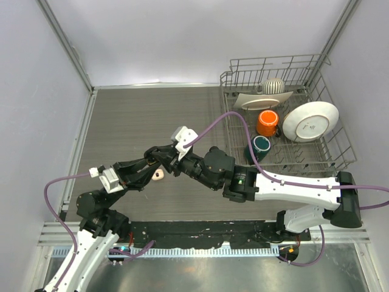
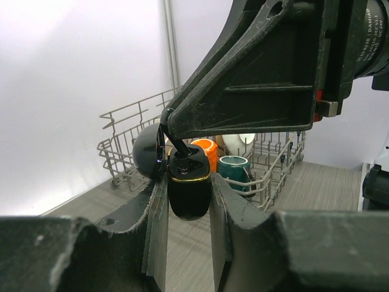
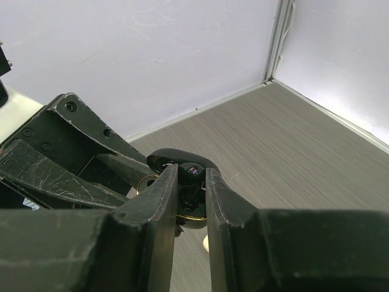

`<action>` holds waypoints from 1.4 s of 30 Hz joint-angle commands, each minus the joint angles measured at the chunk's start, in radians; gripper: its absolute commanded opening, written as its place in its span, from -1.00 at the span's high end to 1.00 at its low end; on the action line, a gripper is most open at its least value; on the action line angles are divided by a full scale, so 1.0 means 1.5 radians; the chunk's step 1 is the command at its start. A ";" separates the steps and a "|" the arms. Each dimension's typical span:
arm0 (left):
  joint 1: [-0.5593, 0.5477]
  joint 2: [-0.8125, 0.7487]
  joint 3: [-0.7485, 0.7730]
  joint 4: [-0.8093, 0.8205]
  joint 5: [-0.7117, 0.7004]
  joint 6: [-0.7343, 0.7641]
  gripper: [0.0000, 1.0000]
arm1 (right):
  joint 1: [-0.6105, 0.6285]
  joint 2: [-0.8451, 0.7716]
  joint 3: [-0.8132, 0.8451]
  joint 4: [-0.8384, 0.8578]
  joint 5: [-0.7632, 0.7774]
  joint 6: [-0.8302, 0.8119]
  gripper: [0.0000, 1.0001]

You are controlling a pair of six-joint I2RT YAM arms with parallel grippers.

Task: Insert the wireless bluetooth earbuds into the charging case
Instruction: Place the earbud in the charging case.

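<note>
Charging case (image 2: 189, 198) x1, black, lid open, gripped in left claw (image 2: 188, 182).

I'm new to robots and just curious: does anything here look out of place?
Nothing looks spilled or broken. The one stray thing is a small pale pinkish object lying loose on the grey wood-grain table beside the left arm; I cannot tell what it is.

Case (image 2: 189, 198) mostly out of sight
From above it hides under the right gripper (image 1: 159, 157); any earbud at its open top is too small to tell; a pale lump (image 1: 159, 175) sits half under the left gripper (image 2: 188, 180).
</note>
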 commanded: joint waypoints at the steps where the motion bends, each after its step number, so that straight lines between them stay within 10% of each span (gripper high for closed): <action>1: -0.001 -0.009 -0.002 0.045 0.006 -0.006 1.00 | 0.004 -0.017 0.010 0.040 0.031 -0.027 0.99; 42: -0.002 0.004 -0.024 0.150 -0.026 -0.031 1.00 | 0.005 -0.039 -0.048 0.054 -0.021 -0.103 0.99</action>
